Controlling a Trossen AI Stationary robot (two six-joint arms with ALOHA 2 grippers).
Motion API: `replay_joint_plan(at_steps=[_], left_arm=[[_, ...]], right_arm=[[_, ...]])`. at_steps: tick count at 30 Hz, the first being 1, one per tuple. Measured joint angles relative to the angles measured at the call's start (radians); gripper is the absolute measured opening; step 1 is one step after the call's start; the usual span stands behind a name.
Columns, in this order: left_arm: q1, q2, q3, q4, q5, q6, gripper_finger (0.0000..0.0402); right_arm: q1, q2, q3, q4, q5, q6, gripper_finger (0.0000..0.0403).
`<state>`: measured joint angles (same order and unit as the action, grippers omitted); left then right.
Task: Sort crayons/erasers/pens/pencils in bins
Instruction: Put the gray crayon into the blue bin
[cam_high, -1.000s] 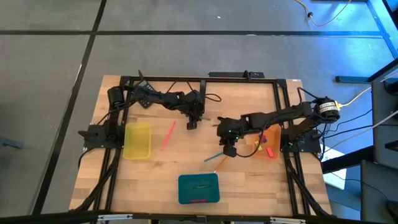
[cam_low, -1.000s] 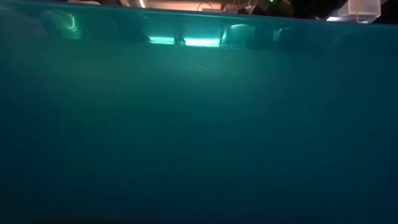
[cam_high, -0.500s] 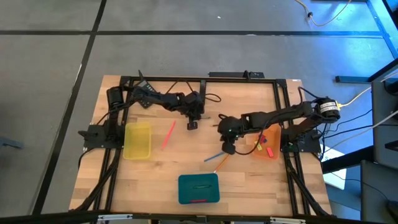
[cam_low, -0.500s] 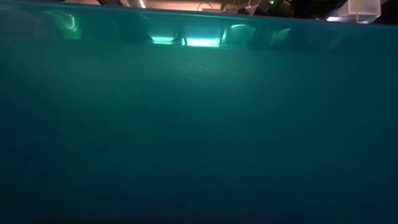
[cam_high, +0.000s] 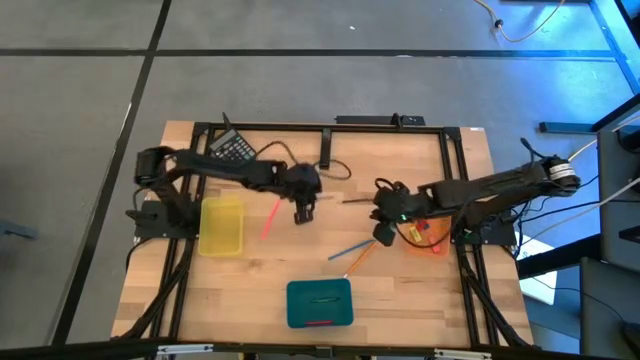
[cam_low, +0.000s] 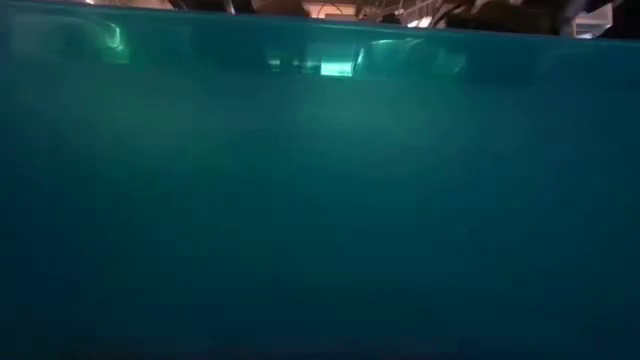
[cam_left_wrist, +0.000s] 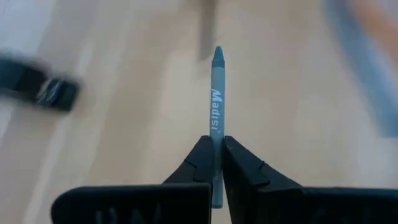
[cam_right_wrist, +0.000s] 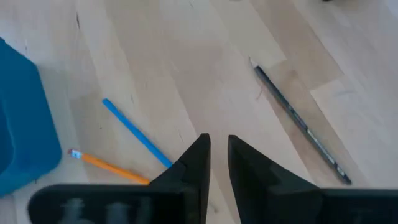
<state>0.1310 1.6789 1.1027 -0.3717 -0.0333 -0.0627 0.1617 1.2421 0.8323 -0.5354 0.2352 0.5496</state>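
My left gripper (cam_high: 303, 212) hangs over the middle of the table, shut on a grey-green crayon (cam_left_wrist: 217, 81) whose tip sticks out past the fingers. My right gripper (cam_high: 383, 233) hovers beside the orange bin (cam_high: 428, 236); its fingers (cam_right_wrist: 198, 163) stand a narrow gap apart with nothing between them. A pink-red pen (cam_high: 270, 217) lies by the yellow bin (cam_high: 221, 225). A blue pen (cam_right_wrist: 137, 134), an orange pencil (cam_right_wrist: 109, 165) and a dark pencil (cam_right_wrist: 301, 127) lie flat on the wood. The teal bin (cam_high: 320, 303) stands at the near edge. My left gripper pinches the crayon's lower half (cam_left_wrist: 216, 142) between its two fingers. The fingers lie along the crayon, whose paper-wrapped front and tip reach out beyond them. They slant downward, and the crayon is lifted clear of the table.
A black calculator (cam_high: 232, 148) lies at the far left. The orange bin holds several small things. In the low view the teal bin's wall (cam_low: 320, 200) fills almost the whole picture. Bare wood lies between the yellow bin and the teal bin.
My left gripper has risen. My right gripper has lifted and moved toward the right edge, nearer the orange bin.
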Motion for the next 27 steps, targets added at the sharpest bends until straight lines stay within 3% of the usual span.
replay_joint_plan(at_steps=[5,11,15,21,27], left_arm=[[-0.212,-0.036,0.004,0.028,0.007,-0.127,0.0013],[-0.462,-0.013,0.004,0.089,-0.122,-0.295,0.0014],[-0.590,-0.003,0.004,0.156,-0.156,-0.290,0.0015],[-0.705,0.065,0.005,0.261,-0.194,-0.358,0.0015],[-0.729,0.150,0.005,0.273,-0.209,-0.507,0.0015]], right_arm=[[0.095,-0.052,-0.102,0.056,0.083,0.141,0.0060],[0.170,-0.055,-0.229,0.264,0.085,0.203,0.0060],[0.192,-0.055,-0.268,0.364,0.085,0.201,0.0060],[0.194,-0.055,-0.282,0.482,0.049,0.131,0.0060],[0.200,-0.055,-0.282,0.536,0.035,0.095,0.0060]])
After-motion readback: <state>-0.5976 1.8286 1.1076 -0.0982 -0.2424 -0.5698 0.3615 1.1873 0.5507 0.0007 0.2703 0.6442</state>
